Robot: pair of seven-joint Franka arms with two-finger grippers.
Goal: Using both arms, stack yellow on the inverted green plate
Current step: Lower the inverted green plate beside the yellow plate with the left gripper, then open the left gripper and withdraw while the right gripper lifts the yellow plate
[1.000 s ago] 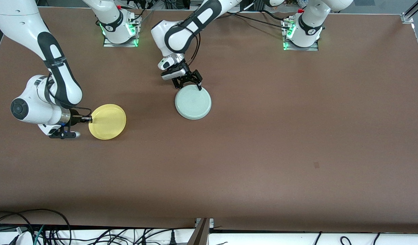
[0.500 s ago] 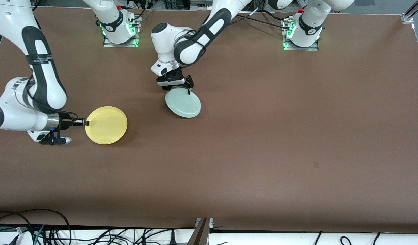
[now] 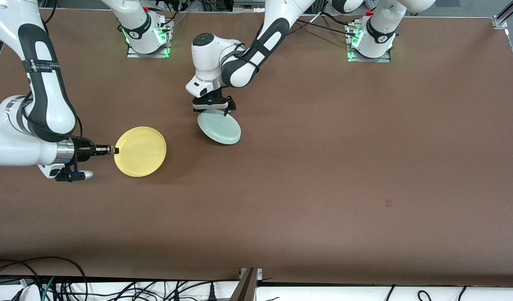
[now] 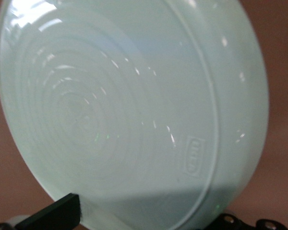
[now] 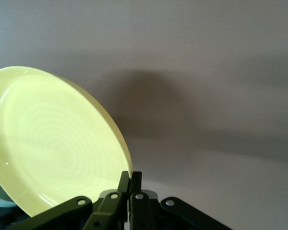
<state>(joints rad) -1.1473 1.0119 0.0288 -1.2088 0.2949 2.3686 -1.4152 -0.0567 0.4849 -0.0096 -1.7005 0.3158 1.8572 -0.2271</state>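
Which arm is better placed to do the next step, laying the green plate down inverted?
The left. Its open claw already presses against the green plate, tilted above the table. The right claw is occupied, pinching the yellow plate by its rim.

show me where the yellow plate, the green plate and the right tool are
yellow plate (image 3: pixel 141 151), front view, middle of its face.
green plate (image 3: pixel 219 128), front view, middle of its tilted face.
right tool (image 3: pixel 113 150), front view, fingertips at the yellow plate's rim.

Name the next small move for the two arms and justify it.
Probably the left gripper should finish turning the green plate over and lay it on the table: its open fingers press against the tilted plate, while the right gripper holds the yellow plate lifted, waiting.
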